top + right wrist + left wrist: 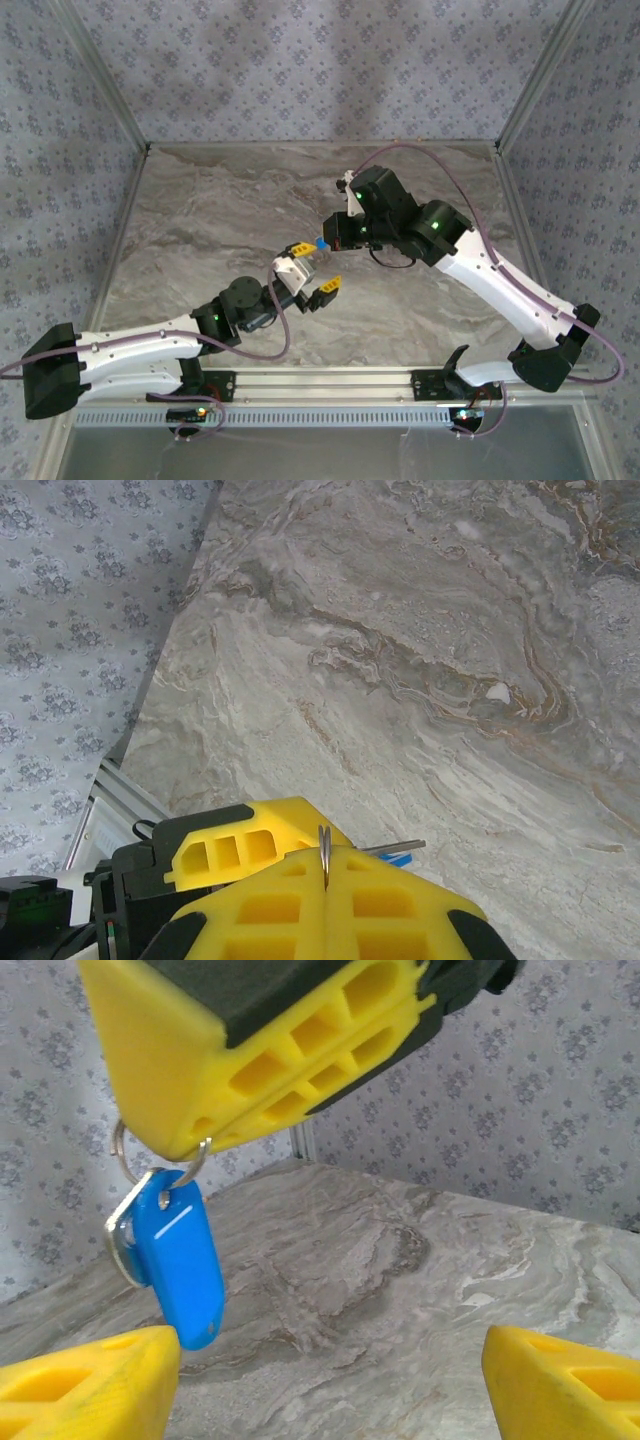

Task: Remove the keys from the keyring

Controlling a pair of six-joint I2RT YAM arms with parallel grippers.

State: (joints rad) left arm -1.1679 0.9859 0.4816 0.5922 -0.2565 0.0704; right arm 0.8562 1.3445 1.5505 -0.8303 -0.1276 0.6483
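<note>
My right gripper point(322, 241) is shut on the thin metal keyring point(323, 842), which sticks up edge-on between its yellow fingertips point(270, 905). In the left wrist view the keyring point(122, 1150) hangs from under those fingertips, high over the table. The keys point(180, 1260), a small bright blue oblong with a silver piece behind it, dangle from it. They also show as a blue speck point(320, 242) from above. My left gripper point(325, 1390) is open just below, its left finger point(90, 1380) almost touching the blue piece's lower tip. Nothing is between its fingers.
The marbled table top point(220, 220) lies under both arms, enclosed by patterned walls with metal corner posts point(100, 80). A rail point(330, 385) runs along the near edge by the arm bases.
</note>
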